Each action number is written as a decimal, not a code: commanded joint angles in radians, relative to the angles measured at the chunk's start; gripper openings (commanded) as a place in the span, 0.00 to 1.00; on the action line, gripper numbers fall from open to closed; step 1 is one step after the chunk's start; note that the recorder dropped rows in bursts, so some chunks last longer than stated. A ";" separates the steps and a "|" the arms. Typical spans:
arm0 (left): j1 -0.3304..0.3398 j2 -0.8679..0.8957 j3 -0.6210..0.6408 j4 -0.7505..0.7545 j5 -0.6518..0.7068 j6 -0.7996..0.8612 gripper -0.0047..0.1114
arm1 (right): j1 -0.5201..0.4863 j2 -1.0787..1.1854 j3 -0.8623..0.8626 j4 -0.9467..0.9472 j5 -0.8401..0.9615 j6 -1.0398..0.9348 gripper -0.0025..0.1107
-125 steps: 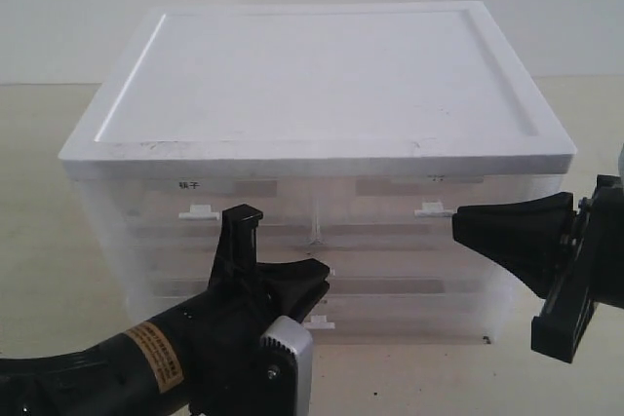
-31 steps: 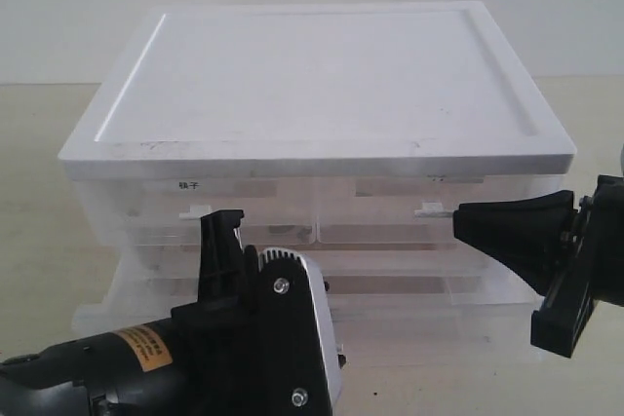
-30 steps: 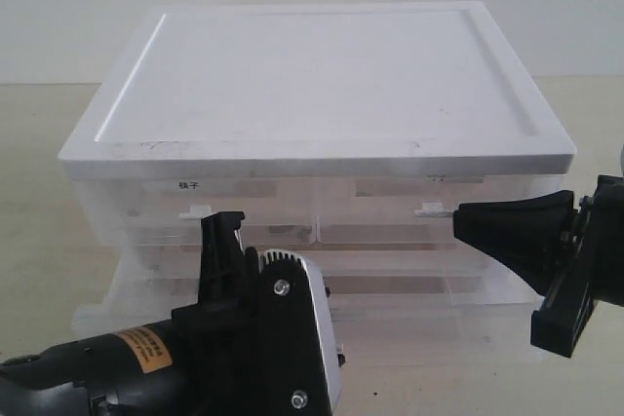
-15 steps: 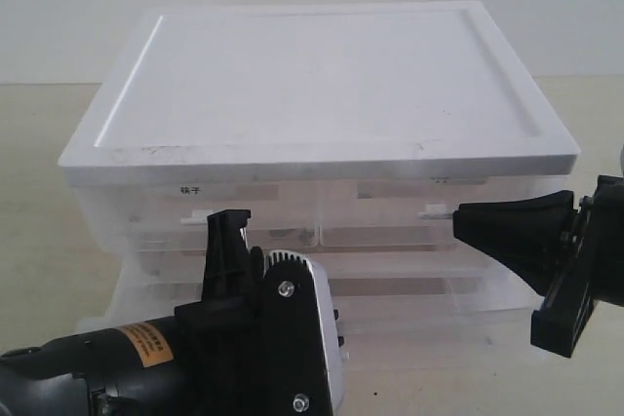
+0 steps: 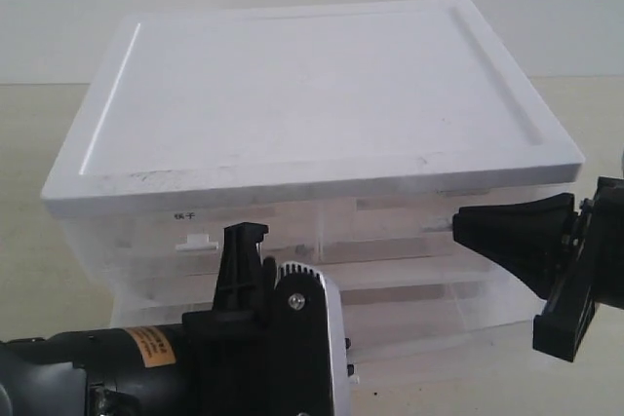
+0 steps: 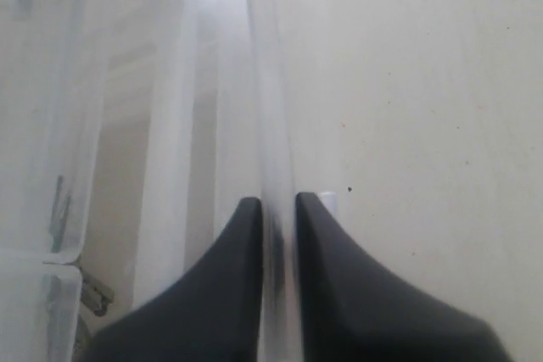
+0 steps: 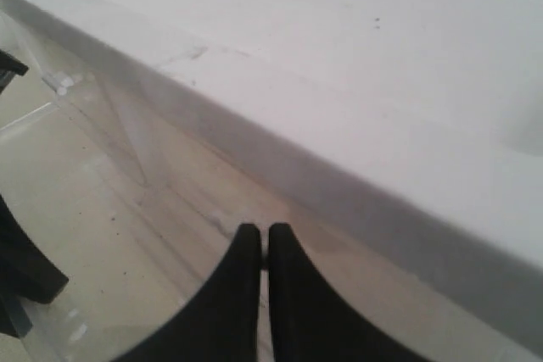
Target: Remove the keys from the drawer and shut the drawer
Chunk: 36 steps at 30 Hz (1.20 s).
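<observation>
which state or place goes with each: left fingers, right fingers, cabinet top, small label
Things:
1 left fingers
2 right fingers
3 cabinet top
4 small label

States or places:
a opaque white
b closed on nothing
c on the upper left drawer front
d pinching a translucent drawer wall

Pairs: 1-d, 2-b, 3-a, 4-c

Materials and finish
White opaque plastic lid [image 5: 312, 94], matt, faintly scuffed; drawer [image 6: 273, 82] of translucent frosted plastic, smooth; left gripper [image 6: 277, 203] black, matt plastic; table [image 6: 424, 125] pale, matt, lightly speckled.
</observation>
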 commanded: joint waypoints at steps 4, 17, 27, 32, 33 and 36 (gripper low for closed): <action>-0.015 -0.018 0.050 0.014 0.266 0.017 0.08 | -0.002 -0.001 -0.001 0.045 -0.004 -0.006 0.02; -0.015 -0.228 0.074 -0.007 0.366 -0.035 0.08 | -0.002 -0.001 -0.001 0.055 -0.004 -0.009 0.02; -0.015 -0.195 0.074 -0.094 0.196 -0.051 0.42 | -0.002 -0.001 -0.001 0.053 -0.008 -0.007 0.02; -0.015 -0.193 0.066 -0.094 0.190 -0.062 0.52 | -0.002 -0.001 -0.001 0.053 -0.008 -0.002 0.02; -0.015 -0.195 0.062 -0.094 0.190 -0.065 0.52 | -0.002 -0.001 -0.001 0.053 -0.008 -0.002 0.02; -0.015 -0.222 0.050 -0.094 0.195 -0.148 0.52 | -0.002 -0.001 -0.001 0.053 -0.008 -0.002 0.02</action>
